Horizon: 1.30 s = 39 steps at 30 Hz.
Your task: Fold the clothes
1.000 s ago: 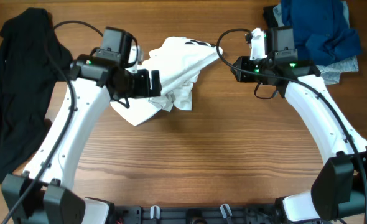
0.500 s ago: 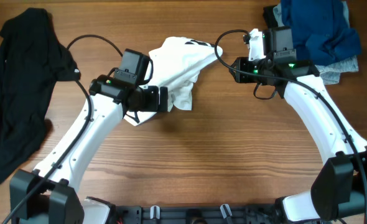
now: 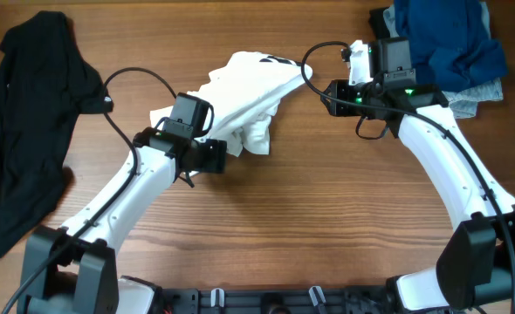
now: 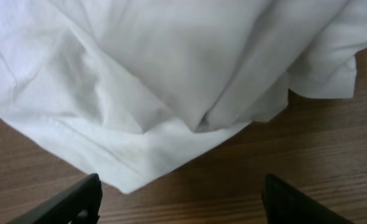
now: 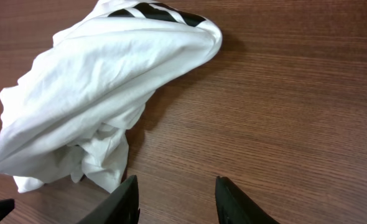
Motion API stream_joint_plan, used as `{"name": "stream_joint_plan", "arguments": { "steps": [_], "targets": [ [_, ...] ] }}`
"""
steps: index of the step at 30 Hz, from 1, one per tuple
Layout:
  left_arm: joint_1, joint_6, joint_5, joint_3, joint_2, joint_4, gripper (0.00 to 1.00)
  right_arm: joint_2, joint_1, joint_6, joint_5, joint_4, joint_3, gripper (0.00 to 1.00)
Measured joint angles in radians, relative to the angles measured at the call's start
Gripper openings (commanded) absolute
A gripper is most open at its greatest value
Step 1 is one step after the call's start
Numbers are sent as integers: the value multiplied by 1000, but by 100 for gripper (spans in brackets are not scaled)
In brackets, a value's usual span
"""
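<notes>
The clothes I work on are a white T-shirt (image 3: 244,96) with black print, lying crumpled at the middle back of the table. My left gripper (image 3: 216,157) sits at its front edge. In the left wrist view the shirt (image 4: 171,74) fills the top, and its hem corner lies just ahead of the open left gripper (image 4: 180,205), with nothing between the fingers (image 4: 68,202). My right gripper (image 3: 327,98) hovers right of the shirt. Seen from the right wrist, it (image 5: 178,202) is open over bare wood, the shirt (image 5: 90,81) ahead to its left.
A black garment (image 3: 26,131) is spread along the left side of the wooden table (image 3: 310,227). A dark blue garment (image 3: 449,39) is heaped at the back right corner on a pale teal one (image 3: 480,92), behind my right arm.
My left gripper has come down toward the table at the shirt's front edge, its jaws narrowing a little. The shirt has not moved. The right arm stayed put.
</notes>
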Motion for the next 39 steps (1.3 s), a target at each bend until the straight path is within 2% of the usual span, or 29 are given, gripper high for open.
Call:
{"name": "stream_joint_plan", "arguments": {
  "steps": [2, 7, 9, 11, 13, 19, 23, 28, 32, 39],
  "targets": [
    [0, 0, 0, -2, 23, 16, 72, 0, 0, 0, 0, 0, 0, 41],
    [0, 3, 0, -6, 134, 45, 69, 0, 0, 0, 2, 0, 0, 41],
    [0, 3, 0, -7, 182, 76, 61, 0, 0, 0, 4, 0, 0, 41],
    [0, 2, -7, -5, 206, 97, 41, 0, 0, 0, 5, 0, 0, 41],
    [0, 1, -21, -5, 213, 116, 4, 0, 0, 0, 5, 1, 0, 41],
    [7, -21, -58, 9, 220, 109, 4, 0, 0, 0, 7, 0, 0, 41],
    [34, -45, -71, 117, 199, -104, 4, 0, 0, 0, 8, 0, 0, 41],
    [95, -54, -82, 400, 78, -318, 4, 0, 0, 0, 4, 0, 0, 41],
    [121, -49, -84, 535, -14, -378, 4, 0, 0, 0, -21, 0, 0, 40],
    [122, -35, -86, 603, -38, -441, 4, 0, 32, 0, -65, 10, 0, 41]
  ]
}}
